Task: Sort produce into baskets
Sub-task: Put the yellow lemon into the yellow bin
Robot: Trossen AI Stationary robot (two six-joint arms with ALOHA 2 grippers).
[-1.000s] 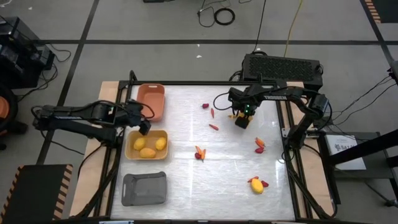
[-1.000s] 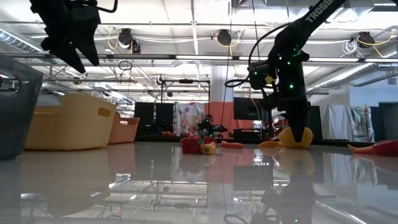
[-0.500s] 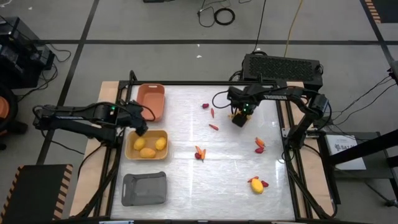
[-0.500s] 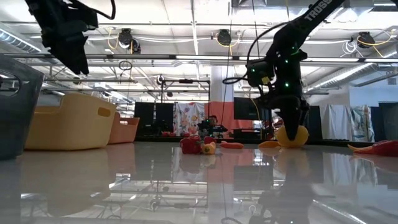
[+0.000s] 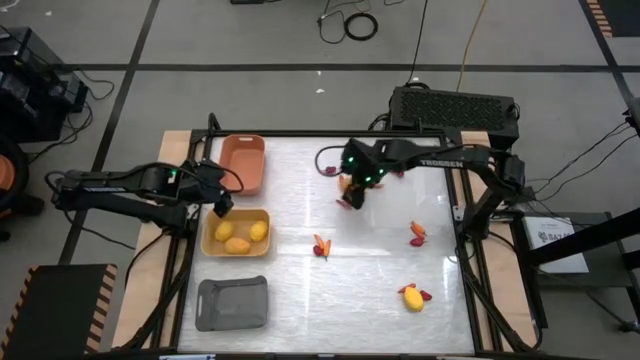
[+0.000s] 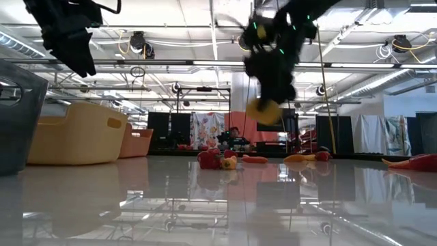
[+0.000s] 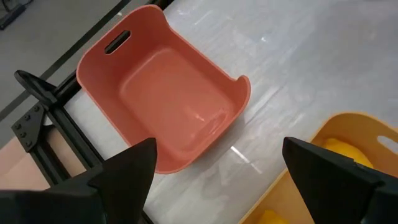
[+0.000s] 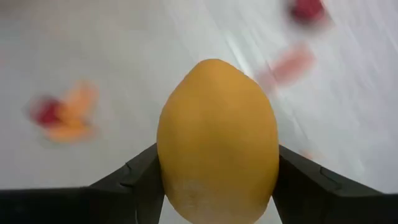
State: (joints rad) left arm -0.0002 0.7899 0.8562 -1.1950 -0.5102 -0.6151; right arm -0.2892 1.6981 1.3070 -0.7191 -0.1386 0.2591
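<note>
- The right claw [image 5: 352, 190] is clamped on a yellow-orange fruit [image 8: 216, 140]; in the right wrist view the fruit sits squarely between the two dark fingers [image 8: 138, 180].
- In the low view that fruit [image 6: 263, 111] hangs well clear of the tabletop [image 5: 380, 260].
- The left claw [image 5: 221, 205] stands wide open and grips nothing, above the gap between the salmon-orange basket [image 5: 243, 163] and the yellow basket [image 5: 236, 232].
- The yellow basket holds three yellow fruits [image 5: 240, 237].
- The grey basket [image 5: 233, 303] lies at the near left corner; nothing shows in it.
- Loose on the tabletop: a red berry [image 5: 330, 170] near the right claw, a red and orange cluster [image 5: 321, 245] at mid-table, an orange-red piece [image 5: 417, 233] to the right, and another yellow fruit [image 5: 411, 297] with a red bit touching it, as far as the overhead view lets me tell.
</note>
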